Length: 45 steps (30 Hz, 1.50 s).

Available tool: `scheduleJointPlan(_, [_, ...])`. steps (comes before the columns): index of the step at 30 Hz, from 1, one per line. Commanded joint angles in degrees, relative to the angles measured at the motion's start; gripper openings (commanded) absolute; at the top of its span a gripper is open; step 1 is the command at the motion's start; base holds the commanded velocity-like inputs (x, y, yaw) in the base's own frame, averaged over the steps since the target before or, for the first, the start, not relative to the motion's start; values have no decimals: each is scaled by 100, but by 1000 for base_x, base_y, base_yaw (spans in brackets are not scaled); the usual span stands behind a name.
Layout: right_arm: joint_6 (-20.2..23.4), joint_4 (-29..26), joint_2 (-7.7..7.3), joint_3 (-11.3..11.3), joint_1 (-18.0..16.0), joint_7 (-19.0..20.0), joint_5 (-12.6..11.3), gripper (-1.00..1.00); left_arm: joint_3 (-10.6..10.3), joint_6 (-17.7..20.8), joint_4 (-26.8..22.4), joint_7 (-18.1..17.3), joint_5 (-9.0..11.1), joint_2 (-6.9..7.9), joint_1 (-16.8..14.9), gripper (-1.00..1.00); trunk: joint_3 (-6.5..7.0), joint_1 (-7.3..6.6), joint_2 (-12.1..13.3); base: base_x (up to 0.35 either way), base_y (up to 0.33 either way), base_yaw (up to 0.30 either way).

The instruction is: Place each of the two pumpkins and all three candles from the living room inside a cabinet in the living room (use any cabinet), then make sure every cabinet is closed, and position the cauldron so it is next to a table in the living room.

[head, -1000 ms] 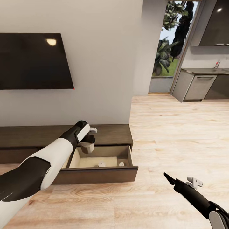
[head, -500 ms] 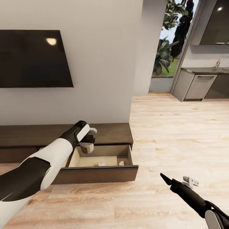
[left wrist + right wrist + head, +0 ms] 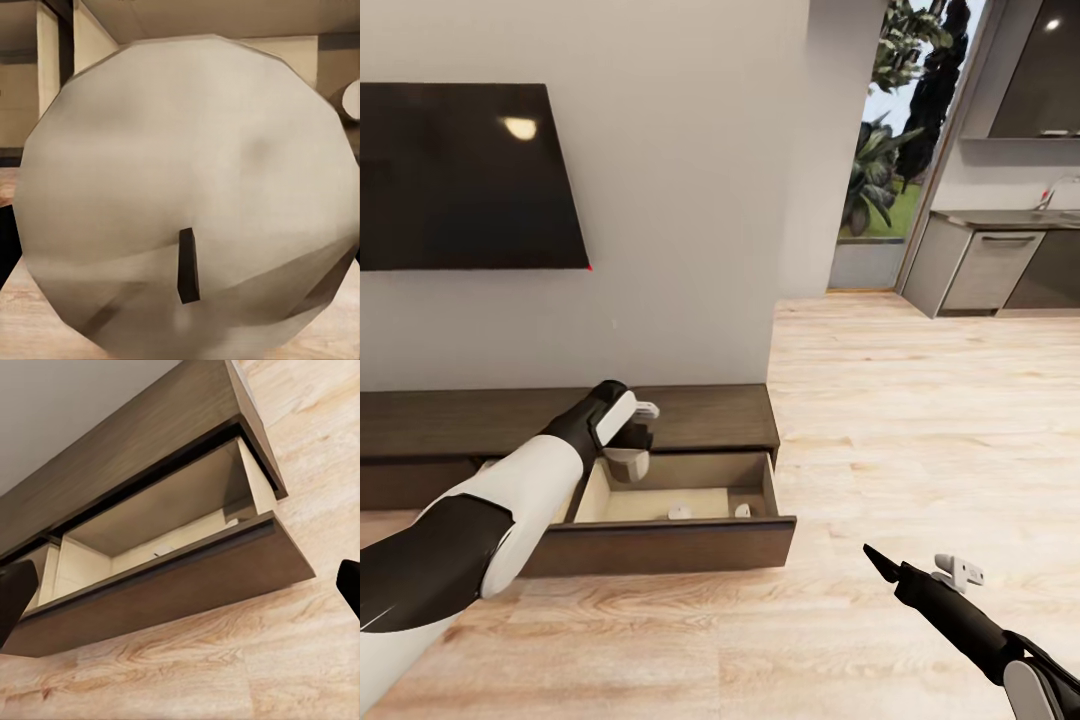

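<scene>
Right now I have a candle point(image 3: 628, 462) pinched in my left gripper point(image 3: 630, 452), hanging over the left rear part of the open drawer point(image 3: 660, 545) of the cabinet point(image 3: 710, 415). On the left wrist camera the candle point(image 3: 187, 195) sits close to the lens, its dark wick point(image 3: 188, 265) facing me. Two more candles point(image 3: 680, 512) point(image 3: 742, 511) lie on the drawer's pale floor near the front wall, apart from each other and off to the right of my held one. My right gripper point(image 3: 882, 563) hovers over the wood floor point(image 3: 920, 440), to the right of the drawer front; its fingers are spread wide open, touching nothing. From the right wrist camera I see the drawer point(image 3: 172, 585) pulled out.
</scene>
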Motion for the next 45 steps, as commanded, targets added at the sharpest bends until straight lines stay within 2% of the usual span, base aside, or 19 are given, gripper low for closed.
scheduleJointPlan(1, [44,-4,1,-9,-4,11,-25,100,-41,-13,-1,43,68,28,-5,-100,-24,22,-45,0,0,0])
scheduleJointPlan(7, [41,-4,1,-9,-4,10,-25,100,-43,-99,2,39,70,225,-5,-100,-131,154,-286,0,0,0])
scheduleJointPlan(12, [41,-4,1,-9,-4,16,-37,100,-51,-140,3,36,71,298,-4,-100,-221,264,-486,0,0,0])
scheduleJointPlan(23, [41,-4,-1,-9,-4,18,-61,100,-81,-280,3,32,55,309,-4,-100,-419,506,-927,0,0,0])
scheduleJointPlan(45, [42,-4,0,-9,-4,19,-58,100,-87,-303,3,-10,53,316,-4,-100,-814,989,-1810,0,0,0])
